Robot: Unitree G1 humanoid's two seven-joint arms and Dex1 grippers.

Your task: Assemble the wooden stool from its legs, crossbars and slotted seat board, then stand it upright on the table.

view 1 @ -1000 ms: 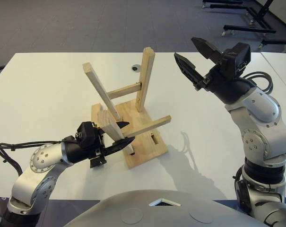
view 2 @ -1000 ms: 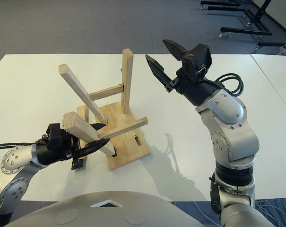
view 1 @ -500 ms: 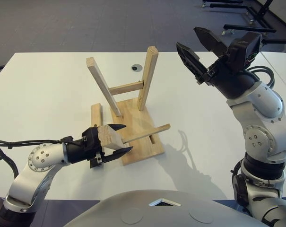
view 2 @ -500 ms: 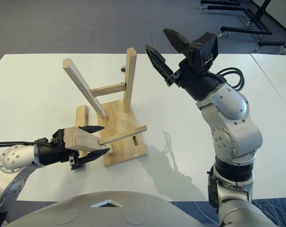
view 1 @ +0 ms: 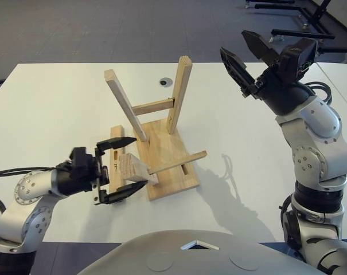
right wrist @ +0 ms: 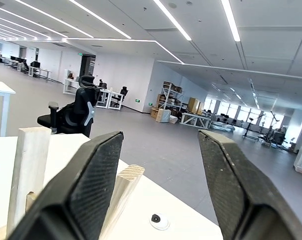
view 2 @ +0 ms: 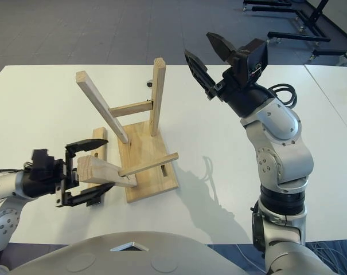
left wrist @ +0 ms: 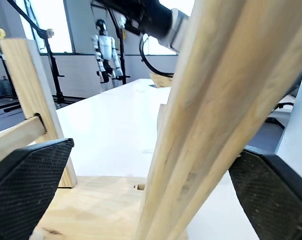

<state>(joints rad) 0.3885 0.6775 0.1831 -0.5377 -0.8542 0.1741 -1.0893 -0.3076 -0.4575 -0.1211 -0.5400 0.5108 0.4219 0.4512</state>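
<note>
The slotted seat board lies flat on the white table. Two legs joined by a crossbar stand up from its far end. A third leg with a crossbar leans over the board's near left corner. My left gripper is open, its fingers above and below this leg and apart from it; its pads flank the leg. My right gripper hangs open in the air, up and to the right of the upright legs.
A loose wooden leg lies flat beside the board's left edge. A round cable hole sits in the table behind the stool parts. The table stretches bare on both sides, and black stands are on the floor beyond.
My left gripper has opened, let go of the third leg's end and drawn back toward the left. The right gripper has shifted slightly right, still open.
</note>
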